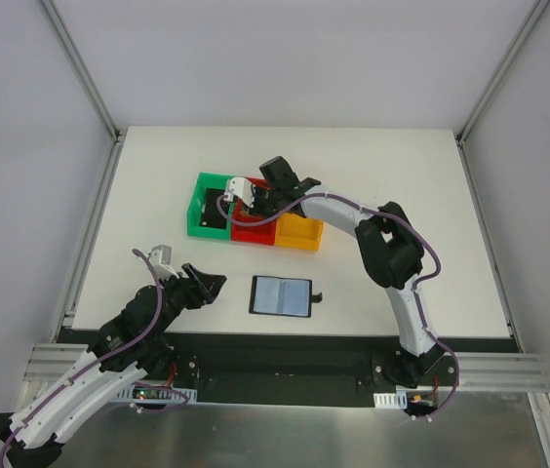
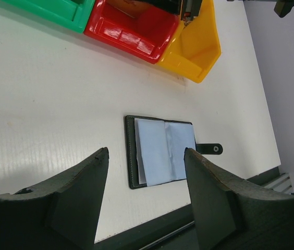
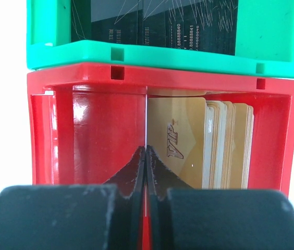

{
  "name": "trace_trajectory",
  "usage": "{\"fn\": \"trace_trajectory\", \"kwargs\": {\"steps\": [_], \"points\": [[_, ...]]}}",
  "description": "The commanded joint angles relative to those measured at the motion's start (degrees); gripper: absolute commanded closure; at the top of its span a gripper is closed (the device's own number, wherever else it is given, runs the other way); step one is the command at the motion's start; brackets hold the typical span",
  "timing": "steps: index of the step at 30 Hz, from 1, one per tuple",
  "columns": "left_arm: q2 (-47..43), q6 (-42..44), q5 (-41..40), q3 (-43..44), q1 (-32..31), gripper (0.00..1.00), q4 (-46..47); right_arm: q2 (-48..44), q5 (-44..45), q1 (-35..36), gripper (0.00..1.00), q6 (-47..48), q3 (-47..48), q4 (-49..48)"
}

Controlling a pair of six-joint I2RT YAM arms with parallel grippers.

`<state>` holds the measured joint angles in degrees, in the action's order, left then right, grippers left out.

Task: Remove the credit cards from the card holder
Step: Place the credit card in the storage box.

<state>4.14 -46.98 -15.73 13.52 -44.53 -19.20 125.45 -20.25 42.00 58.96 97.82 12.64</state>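
Grey metal rail (image 1: 490, 370) at the near edge, below the holder (image 1: 282, 295). Left gripper (image 1: 207, 281) just left of the holder, fingers released, nothing between them. Holder lies open flat on the white table (image 1: 402, 175), grey-blue panels up. Beyond the holder: green bin (image 1: 200, 210), red bin (image 3: 100, 130) and yellow bin (image 1: 299, 234), touching in a row. Gold cards (image 3: 188, 140) stand in the red bin. Right gripper (image 3: 146, 151) over the red bin, fingers clenched; cannot tell whether they pinch a card. Plain white walls (image 1: 255, 58) behind.

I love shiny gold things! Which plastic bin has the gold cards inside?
The red plastic bin, middle of the row, holds the tan-gold credit cards; the green plastic bin beside it holds black cards.
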Motion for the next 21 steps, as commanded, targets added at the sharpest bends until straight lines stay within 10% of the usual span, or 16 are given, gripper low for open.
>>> {"fn": "trace_trajectory", "kwargs": {"steps": [1,21], "points": [[0.69,1.01,-1.76,0.02,0.32,0.41,0.39,0.94,0.47,0.28,1.0,-0.34,1.67,-0.34],[0.96,0.58,-1.5,0.1,0.32,0.41,0.48,-0.73,5.31,0.01,0.85,-2.01,1.94,-2.45]]}}
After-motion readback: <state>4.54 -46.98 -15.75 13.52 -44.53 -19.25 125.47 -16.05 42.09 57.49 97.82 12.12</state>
